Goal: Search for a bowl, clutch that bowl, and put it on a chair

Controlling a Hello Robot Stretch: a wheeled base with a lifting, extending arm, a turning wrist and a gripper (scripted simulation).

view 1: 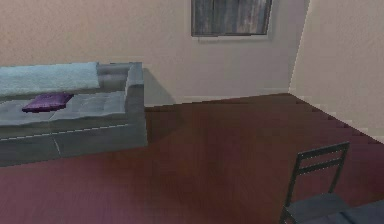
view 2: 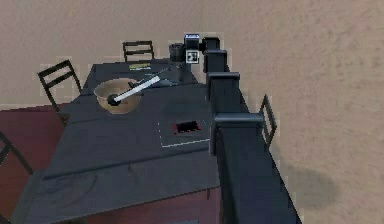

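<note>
A tan bowl [view 2: 116,95] with the gripper's long pale finger reaching into it sits on the dark table [view 2: 120,160], toward the far left. The arm's dark bar rises along the table's right side. At its far end, left of the white marker squares, the gripper [view 2: 175,51] reaches left over the table, its fingertips at the bowl. I cannot tell whether it holds anything. Dark chairs stand around the table: one at the far left [view 2: 59,78], one at the far end [view 2: 138,49], and one on the right [view 2: 266,121]. Another chair [view 1: 322,181] is at the forward view's bottom right.
A flat dark device on a grey mat [view 2: 186,129] lies on the table near the arm. A blue-grey sofa [view 1: 90,115] with a purple cushion [view 1: 47,102] fills the forward view's left, to the left of a window [view 1: 232,18]. Dark red floor stretches between sofa and chair.
</note>
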